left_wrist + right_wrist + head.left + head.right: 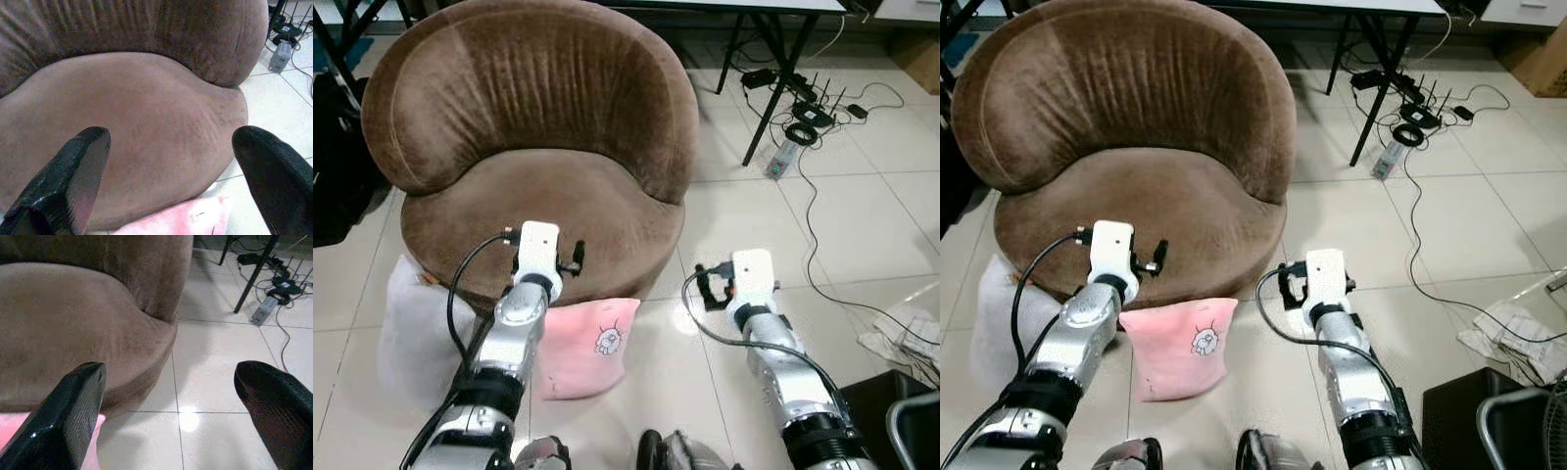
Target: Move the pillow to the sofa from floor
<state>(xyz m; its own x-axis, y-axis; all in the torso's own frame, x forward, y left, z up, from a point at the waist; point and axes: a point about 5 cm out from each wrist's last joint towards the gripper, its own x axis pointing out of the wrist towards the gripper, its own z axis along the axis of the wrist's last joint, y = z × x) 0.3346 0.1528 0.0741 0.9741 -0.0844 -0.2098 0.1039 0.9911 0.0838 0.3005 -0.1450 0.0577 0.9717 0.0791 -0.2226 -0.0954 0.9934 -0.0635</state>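
Left eye view: pink pillow (584,346) stands upright on the tiled floor (862,225), leaning against the base of the brown sofa (548,196), between the two arms and nearer the left one. Left tool (168,161) hovers above the front of the seat with fingers spread wide, nothing held; right tool (171,401) hangs over bare tile just right of the pillow, also spread wide and empty. Step in hand looks like the approach to the pick, not yet a grasp. To do it well: bring both tools down and inward so they bracket the pillow from its two side edges, or pinch one corner deep enough to catch the fill and not just the cover; lift clear of the seat lip before moving forward, since the pillow sits tight against the sofa and could drag on the velour. Set it on the middle of the seat, not the rounded front edge where it may slide off. Materials: pillow is soft plush fabric, roughly square, slightly puffed, with a small cartoon print (610,339) near one corner, so it will squash and sag when gripped. Sofa is a round tub chair in ribbed brown velvet-like cloth, with a curved back and a domed cushion. Floor is glossy pale tile showing light glare. A white pillow (416,328) leans against the sofa at the left. Black cables and a power strip (781,157) lie on the floor near a desk leg (766,93), well apart from the work.
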